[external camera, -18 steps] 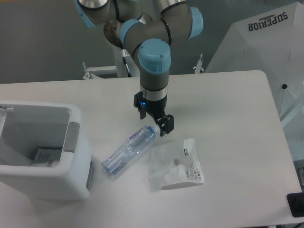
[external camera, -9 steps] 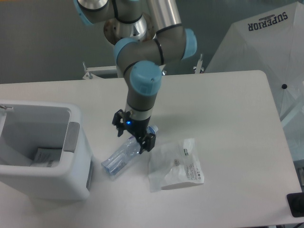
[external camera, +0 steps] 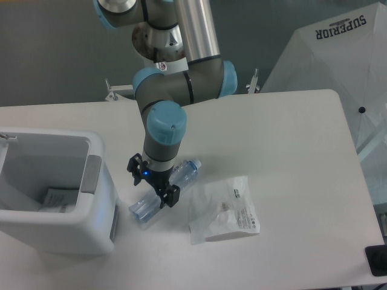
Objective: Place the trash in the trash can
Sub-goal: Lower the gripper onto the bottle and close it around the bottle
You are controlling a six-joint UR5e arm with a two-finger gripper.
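Gripper [external camera: 153,185] hangs low with jaws spread open astride the clear water bottle [external camera: 162,194], which lies flat mid-worktop toward the front edge, plastic bag [external camera: 225,209] just beside it, white trash can [external camera: 51,192] at the front left corner.

Silver arm [external camera: 195,27], blue joint caps, black claw [external camera: 154,184]

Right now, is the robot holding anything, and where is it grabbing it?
Nothing yet. The open gripper straddles the middle of the water bottle, which lies on the table.
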